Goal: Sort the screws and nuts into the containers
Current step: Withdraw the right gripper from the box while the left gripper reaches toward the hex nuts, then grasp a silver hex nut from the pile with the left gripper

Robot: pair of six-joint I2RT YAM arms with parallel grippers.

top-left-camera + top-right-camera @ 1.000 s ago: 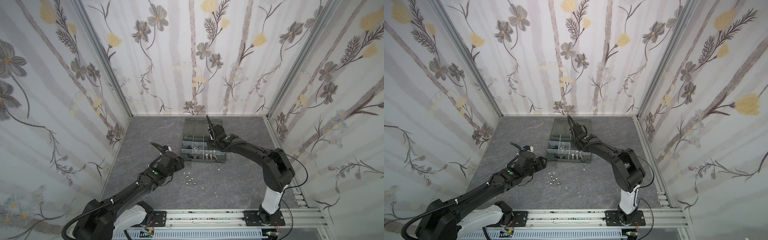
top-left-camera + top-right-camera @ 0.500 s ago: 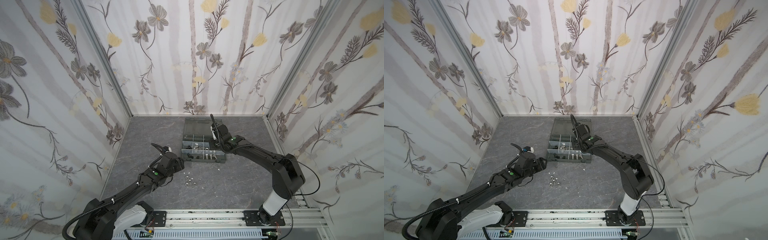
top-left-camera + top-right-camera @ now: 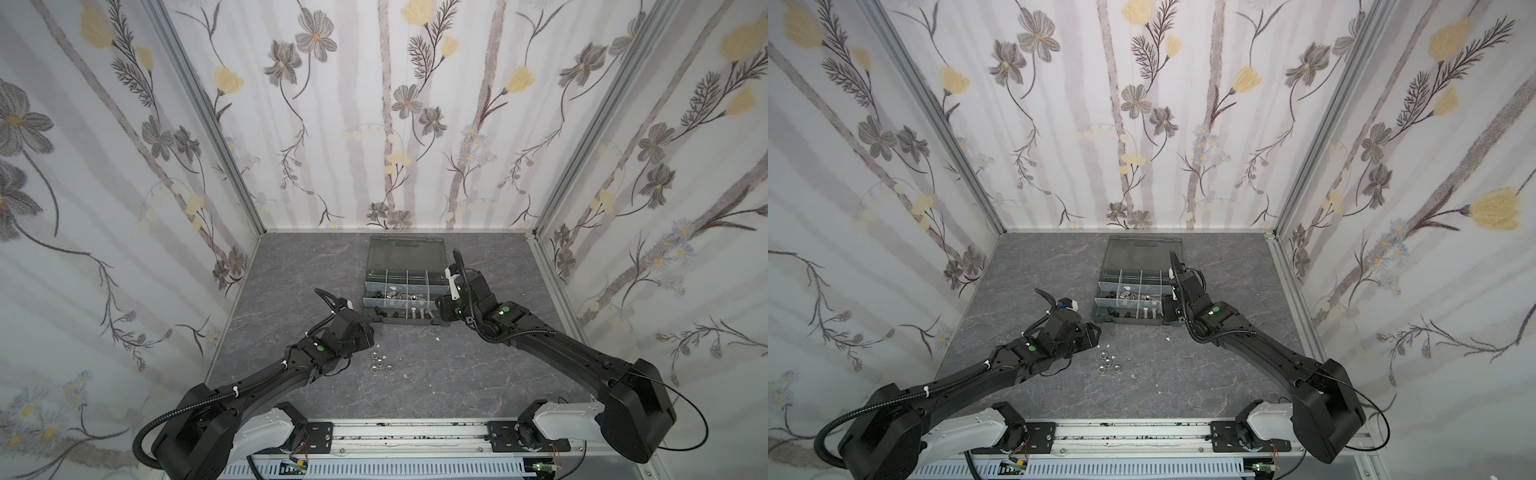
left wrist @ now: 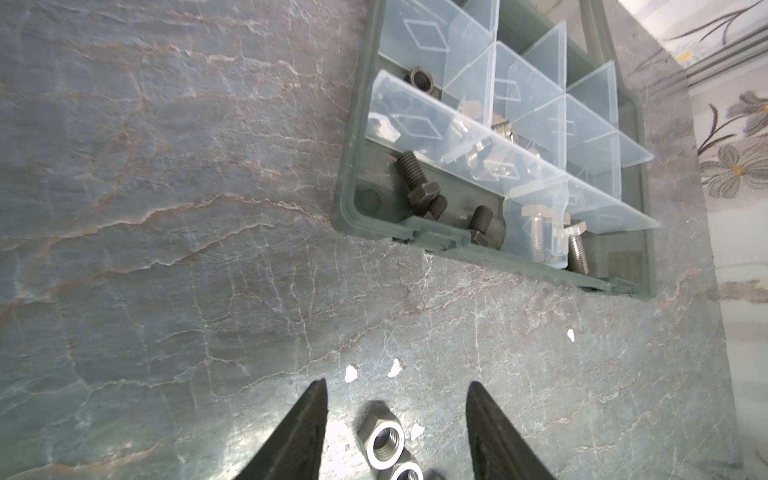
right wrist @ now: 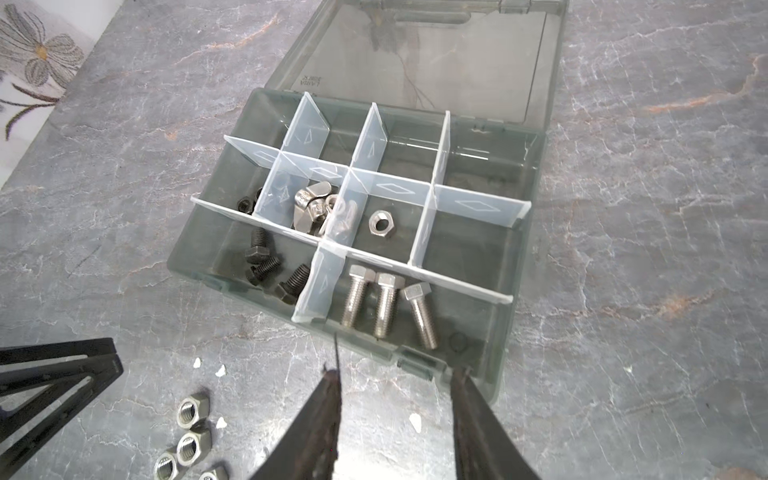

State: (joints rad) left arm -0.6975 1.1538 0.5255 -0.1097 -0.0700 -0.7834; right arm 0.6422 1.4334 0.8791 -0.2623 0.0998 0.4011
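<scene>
Plainly, our left gripper (image 4: 397,386) stands with jaws apart around a silver hex nut (image 4: 382,440) on the table (image 4: 166,249), not touching it; a second nut beside it is cut off by the frame edge. Our right gripper (image 5: 397,372), spread and empty, hangs at the near corner of the case (image 5: 525,249), drawn back from over the cells a second ago; the left has barely shifted. We count four loose nuts (image 5: 193,449) on the table, and in the cells three silver bolts (image 5: 384,303), three black screws (image 5: 262,266) and one lone nut (image 5: 379,223). The wing nuts (image 5: 309,201) overlap uncountably, and a black nut (image 5: 245,203) is half hidden.
</scene>
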